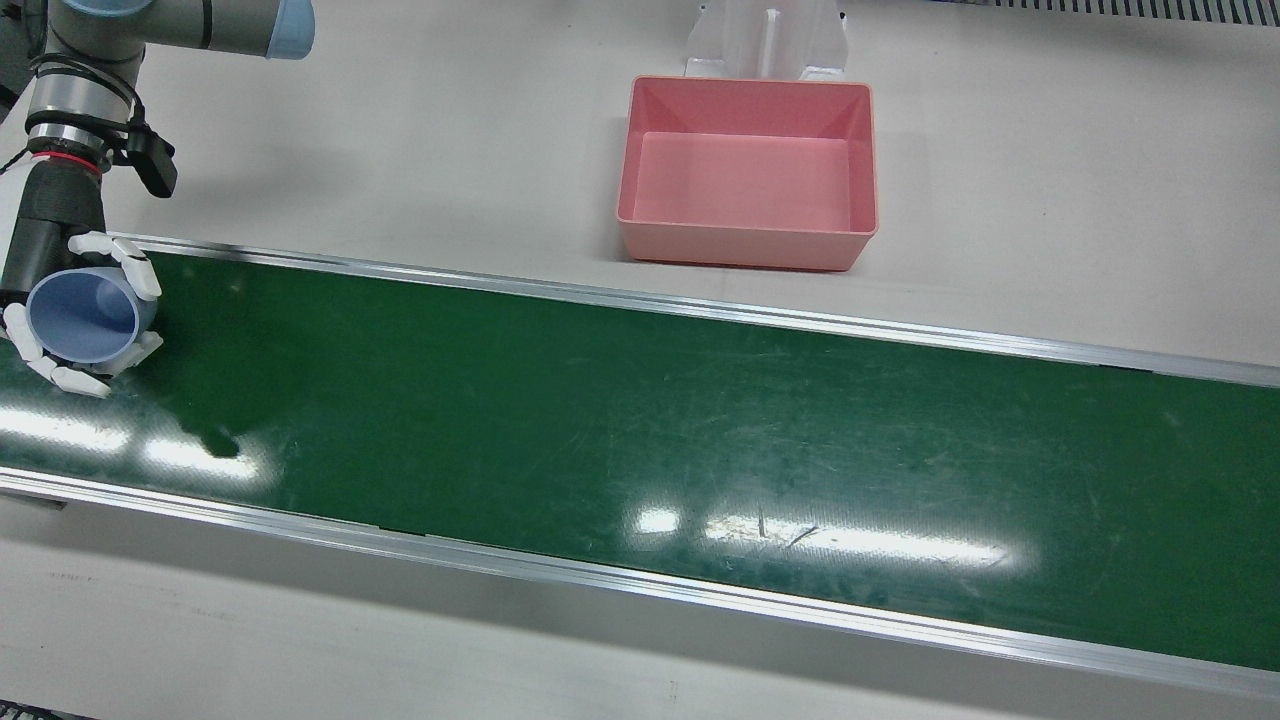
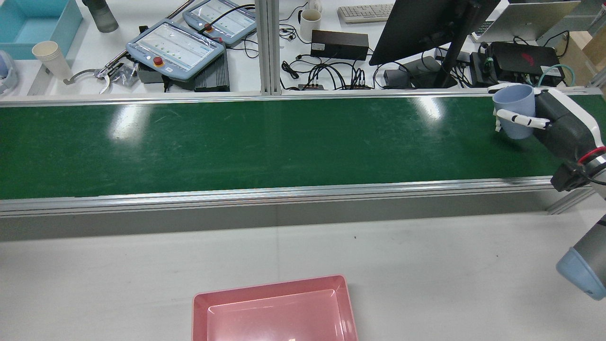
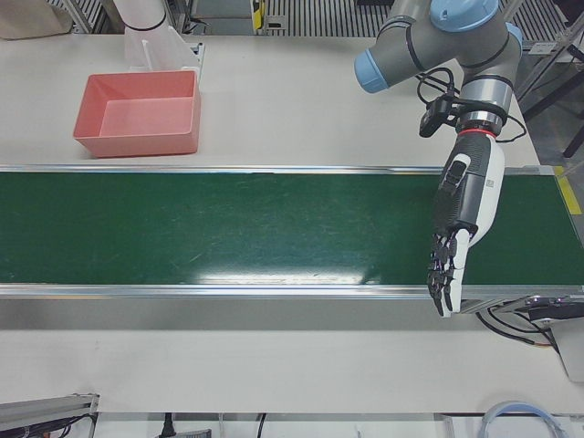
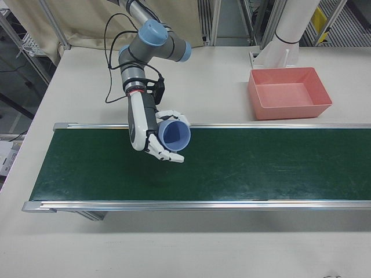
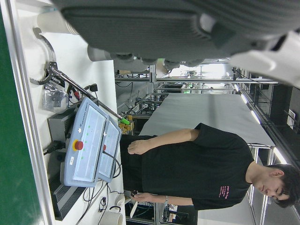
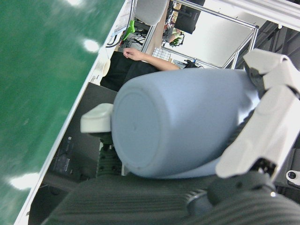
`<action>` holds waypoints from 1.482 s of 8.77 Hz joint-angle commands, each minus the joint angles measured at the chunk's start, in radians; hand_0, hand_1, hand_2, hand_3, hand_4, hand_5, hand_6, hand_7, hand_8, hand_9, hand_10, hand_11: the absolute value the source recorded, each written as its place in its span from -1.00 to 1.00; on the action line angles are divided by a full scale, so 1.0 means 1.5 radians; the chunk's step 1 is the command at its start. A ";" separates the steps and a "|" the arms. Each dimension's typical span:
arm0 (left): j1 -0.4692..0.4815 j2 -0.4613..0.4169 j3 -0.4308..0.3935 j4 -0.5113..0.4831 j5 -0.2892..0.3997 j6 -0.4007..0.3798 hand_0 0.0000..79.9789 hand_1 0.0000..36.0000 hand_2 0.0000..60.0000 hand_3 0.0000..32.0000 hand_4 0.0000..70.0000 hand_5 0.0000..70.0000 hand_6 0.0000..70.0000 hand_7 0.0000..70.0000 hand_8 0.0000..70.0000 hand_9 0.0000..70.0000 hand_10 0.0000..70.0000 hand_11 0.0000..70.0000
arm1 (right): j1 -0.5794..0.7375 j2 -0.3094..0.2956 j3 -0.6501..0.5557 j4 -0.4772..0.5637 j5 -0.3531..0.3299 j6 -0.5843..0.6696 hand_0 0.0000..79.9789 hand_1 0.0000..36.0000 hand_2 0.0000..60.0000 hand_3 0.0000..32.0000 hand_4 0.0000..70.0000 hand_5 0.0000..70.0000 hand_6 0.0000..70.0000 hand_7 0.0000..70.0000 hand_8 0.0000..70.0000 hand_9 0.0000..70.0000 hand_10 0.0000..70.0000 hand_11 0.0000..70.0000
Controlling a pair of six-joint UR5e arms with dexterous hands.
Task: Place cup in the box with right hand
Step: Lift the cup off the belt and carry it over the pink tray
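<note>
Your right hand (image 4: 155, 136) wraps its fingers around the blue cup (image 4: 174, 135), above the green belt (image 4: 243, 168). Your left hand (image 3: 453, 239) hangs with fingers extended, holding nothing

A pale surface (image 1: 400, 120) is crossed by a green conveyor belt (image 1: 640, 420) framed in aluminium rails (image 1: 700, 310). Glare patches are thrown on the belt by overhead light. At 12 o'clock in the rear view, a cluttered desk (image 2: 246, 71) with a monitor (image 2: 416, 23) is seen.

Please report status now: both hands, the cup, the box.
Right hand shut on blue cup, lifted over green belt. Left hand open, idle. Pink box empty, path clear.
</note>
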 commanded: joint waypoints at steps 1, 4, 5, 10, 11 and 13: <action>0.000 0.000 0.000 0.000 0.000 0.000 -1.00 -1.00 -1.00 -1.00 -1.00 -1.00 -1.00 -1.00 -1.00 -1.00 -1.00 -1.00 | -0.010 0.050 0.104 -0.072 0.000 -0.015 0.07 1.00 1.00 -1.00 -1.00 -0.36 0.34 1.00 1.00 1.00 0.70 1.00; 0.000 0.000 0.000 0.000 0.000 0.000 -1.00 -1.00 -1.00 -1.00 -1.00 -1.00 -1.00 -1.00 -1.00 -1.00 -1.00 -1.00 | -0.161 0.055 0.221 -0.098 0.018 -0.067 0.07 1.00 1.00 -1.00 -1.00 -0.41 0.29 1.00 1.00 1.00 0.56 1.00; 0.000 0.000 0.000 0.000 0.000 0.000 -1.00 -1.00 -1.00 -1.00 -1.00 -1.00 -1.00 -1.00 -1.00 -1.00 -1.00 -1.00 | -0.225 0.055 0.256 -0.110 0.049 -0.098 0.08 1.00 1.00 -1.00 -1.00 -0.42 0.28 1.00 1.00 1.00 0.53 1.00; 0.000 0.000 0.000 0.000 0.000 0.000 -1.00 -1.00 -1.00 -1.00 -1.00 -1.00 -1.00 -1.00 -1.00 -1.00 -1.00 -1.00 | -0.571 0.133 0.306 -0.124 0.196 -0.277 0.15 0.95 1.00 -1.00 -1.00 -0.49 0.14 1.00 0.83 1.00 0.34 0.93; 0.000 0.000 0.000 0.000 0.000 0.000 -1.00 -1.00 -1.00 -1.00 -1.00 -1.00 -1.00 -1.00 -1.00 -1.00 -1.00 -1.00 | -0.610 0.133 0.303 -0.123 0.212 -0.284 0.14 0.86 1.00 -1.00 -1.00 -0.51 0.11 1.00 0.77 1.00 0.29 0.87; 0.000 0.000 0.001 -0.001 0.000 0.000 -1.00 -1.00 -1.00 -1.00 -1.00 -1.00 -1.00 -1.00 -1.00 -1.00 -1.00 -1.00 | -0.626 0.133 0.300 -0.119 0.215 -0.280 0.09 0.48 1.00 -1.00 -1.00 -0.60 -0.12 1.00 0.45 1.00 -0.01 0.44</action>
